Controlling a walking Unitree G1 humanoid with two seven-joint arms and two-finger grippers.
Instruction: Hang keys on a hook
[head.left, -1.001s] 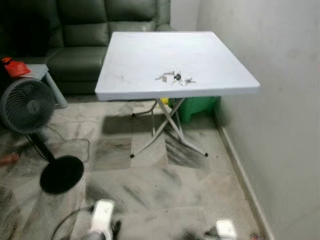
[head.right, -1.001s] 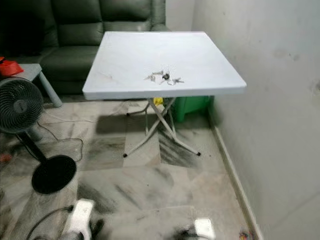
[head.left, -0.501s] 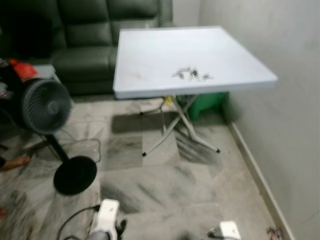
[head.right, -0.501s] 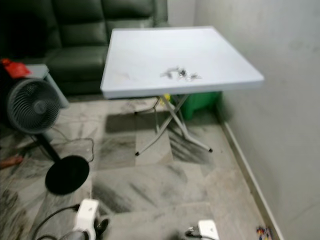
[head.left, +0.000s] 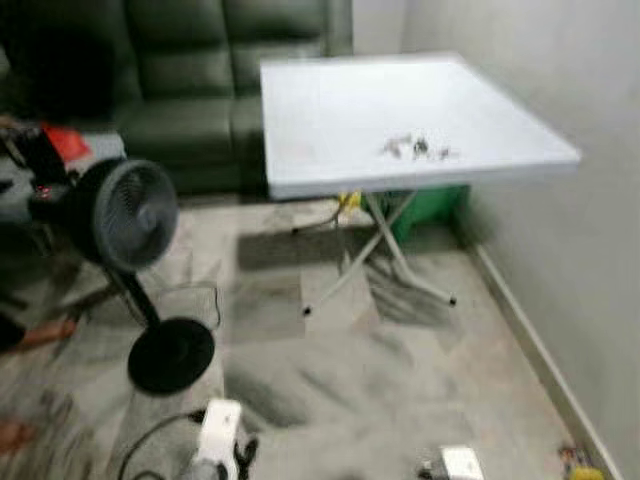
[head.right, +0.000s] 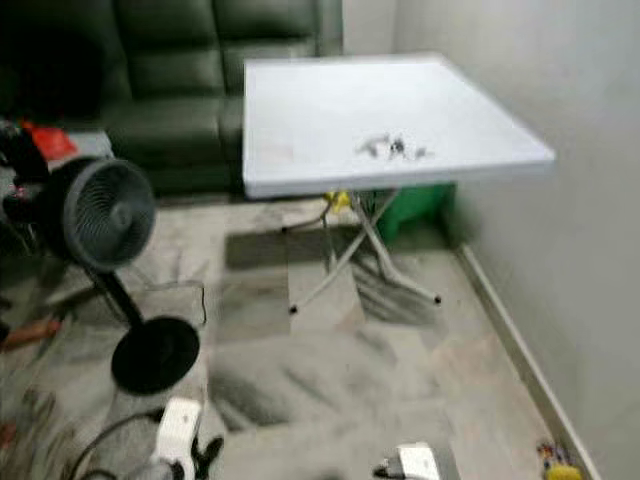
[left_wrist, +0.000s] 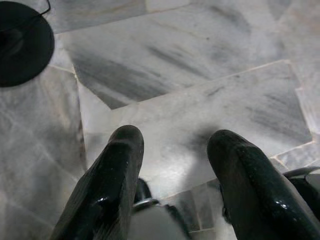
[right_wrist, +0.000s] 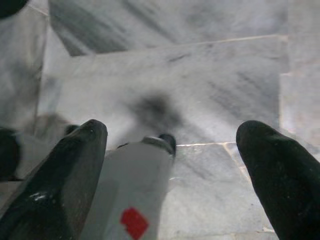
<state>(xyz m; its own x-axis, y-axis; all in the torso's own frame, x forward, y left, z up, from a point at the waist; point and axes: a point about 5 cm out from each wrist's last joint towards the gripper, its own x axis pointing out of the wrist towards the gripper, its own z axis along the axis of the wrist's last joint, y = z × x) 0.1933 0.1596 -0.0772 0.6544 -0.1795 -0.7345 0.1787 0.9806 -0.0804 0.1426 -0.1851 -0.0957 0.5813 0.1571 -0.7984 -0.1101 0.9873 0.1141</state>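
Keys (head.left: 417, 148): one blurred bunch, count unclear, on far white tabletop (head.left: 330, 110).
Left gripper (left_wrist: 175, 145): wide open, empty, above floor.
Right gripper (right_wrist: 170, 145): wide open, empty.

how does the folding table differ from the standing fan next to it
The folding table is white with a flat square top; the standing fan is dark with a round caged head. The table stands on crossed thin legs by the wall; the fan rises on one pole from a round base. The table holds keys; the fan holds nothing. Both stand on the marble floor.
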